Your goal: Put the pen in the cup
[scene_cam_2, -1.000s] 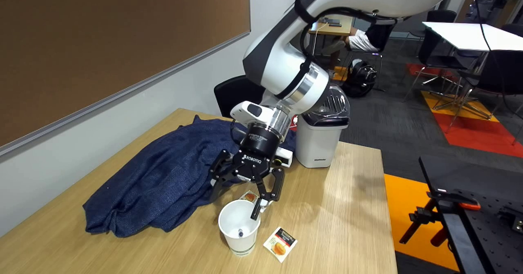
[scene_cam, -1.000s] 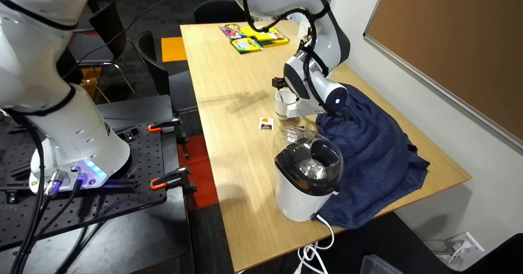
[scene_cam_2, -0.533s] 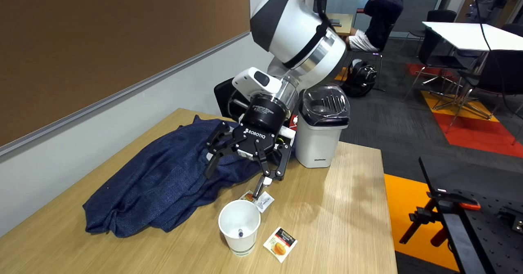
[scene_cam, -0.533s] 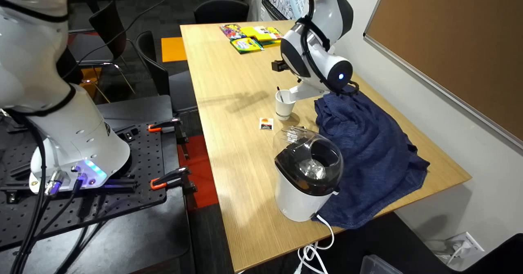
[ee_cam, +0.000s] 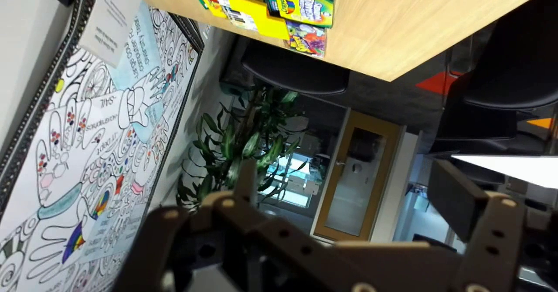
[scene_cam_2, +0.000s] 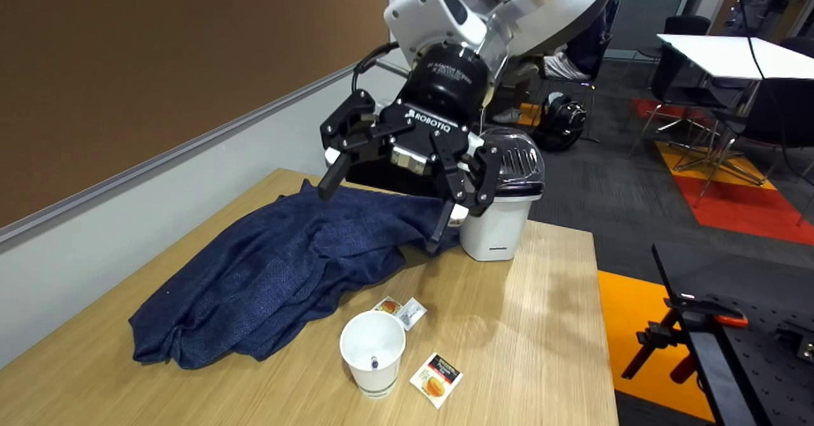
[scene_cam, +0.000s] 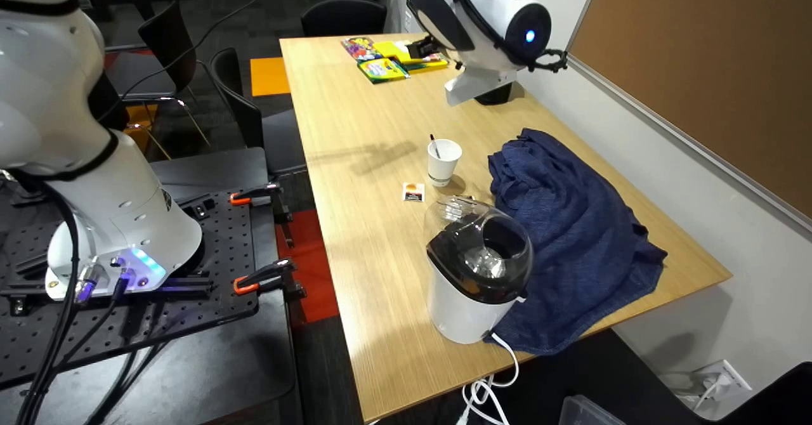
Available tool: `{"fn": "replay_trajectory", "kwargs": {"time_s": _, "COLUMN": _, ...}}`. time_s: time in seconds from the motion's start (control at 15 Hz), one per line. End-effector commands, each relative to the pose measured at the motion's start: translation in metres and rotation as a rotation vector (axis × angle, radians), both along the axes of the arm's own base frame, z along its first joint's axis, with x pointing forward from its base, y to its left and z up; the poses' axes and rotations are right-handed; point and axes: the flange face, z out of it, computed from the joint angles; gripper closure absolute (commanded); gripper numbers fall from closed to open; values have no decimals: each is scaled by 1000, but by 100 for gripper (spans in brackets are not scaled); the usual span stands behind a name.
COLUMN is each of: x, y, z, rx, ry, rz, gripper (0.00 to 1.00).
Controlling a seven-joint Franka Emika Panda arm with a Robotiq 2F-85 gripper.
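Claw (scene_cam_2: pixel 381 217): one, carried by the sole arm (scene_cam: pixel 38 114), raised well above the bench (scene_cam: pixel 361 235); fingers (scene_cam_2: pixel 334 177) spread wide apart, nothing between them.

Pen (scene_cam: pixel 435 146): one, thin, dark upper end, paler shaft. Located inside the cup (scene_cam: pixel 443 169), long axis tilted off upright, dark end standing just over the rim. In an exterior view the pen (scene_cam_2: pixel 374 363) shows only as a short dark piece within the mouth, probably foreshortened.

Cup: one, white, upright on the bench, a paper sachet (scene_cam_2: pixel 436 379) near it.

Sundries, same bench: dark blue cloth (scene_cam_2: pixel 280 280), crumpled; white appliance (scene_cam: pixel 463 311) with dark top.

Governing relation: pen lies below the claw and well apart from it in both exterior views; sideways offset cannot be told. Claw aims outward along the bench, toward the end with yellow boxes (ee_cam: pixel 301 4), not down the pen's axis. Wrist view: neither pen nor cup.

Assessment: pen delivered, task apparently complete. Next move should call only for clearance, up and away from the projecting end. Were a correction wanted, the claw would have to turn downward and straddle the tilted shaft from above. Hazard: a brush against that end could tip the light-looking cup.
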Motion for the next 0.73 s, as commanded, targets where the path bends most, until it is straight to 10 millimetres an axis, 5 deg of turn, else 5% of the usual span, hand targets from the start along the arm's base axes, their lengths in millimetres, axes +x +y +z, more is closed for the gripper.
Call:
{"fn": "replay_trajectory", "kwargs": {"time_s": 0.0, "x": -33, "y": 19, "z": 46, "rx": -18, "ry": -60, "rz": 37, "gripper": 0}}
{"fn": "replay_trajectory", "kwargs": {"time_s": 0.13, "x": -44, "y": 25, "z": 60, "rx": -15, "ry": -81, "rz": 43, "gripper": 0}}
{"fn": "replay_trajectory", "kwargs": {"time_s": 0.2, "x": -24, "y": 20, "z": 47, "rx": -6, "ry": -65, "rz": 39, "gripper": 0}}
{"fn": "replay_trajectory", "kwargs": {"time_s": 0.67, "x": -39, "y": 25, "z": 56, "rx": -5, "ry": -71, "rz": 45, "gripper": 0}}
